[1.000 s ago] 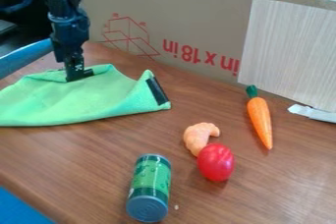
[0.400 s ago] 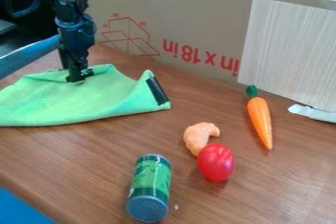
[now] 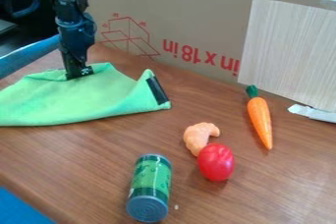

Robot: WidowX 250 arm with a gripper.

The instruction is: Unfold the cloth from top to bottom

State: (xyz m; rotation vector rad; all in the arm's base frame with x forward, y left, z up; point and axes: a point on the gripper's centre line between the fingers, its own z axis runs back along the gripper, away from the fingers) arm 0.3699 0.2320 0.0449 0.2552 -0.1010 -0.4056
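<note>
My gripper (image 3: 79,74) hangs at the upper left, its lower end at the back edge of the green cloth (image 3: 72,101). It holds the fabric. The cloth lies on the left part of the table, its right corner folded over and slightly raised, with a dark strip along that side. A smaller dark patch shows at the back edge, partly behind the gripper.
A green can (image 3: 150,187) lies at the front, with a red tomato-like toy (image 3: 216,162) and an orange shrimp-like piece (image 3: 199,138) beside it. A toy carrot (image 3: 260,120) lies at the right. A cardboard wall (image 3: 164,26) stands along the back.
The gripper has become more upright, its upper part shifting a little right, while its lower end stays near the same place. The cloth's back edge beside it has shifted very slightly.
</note>
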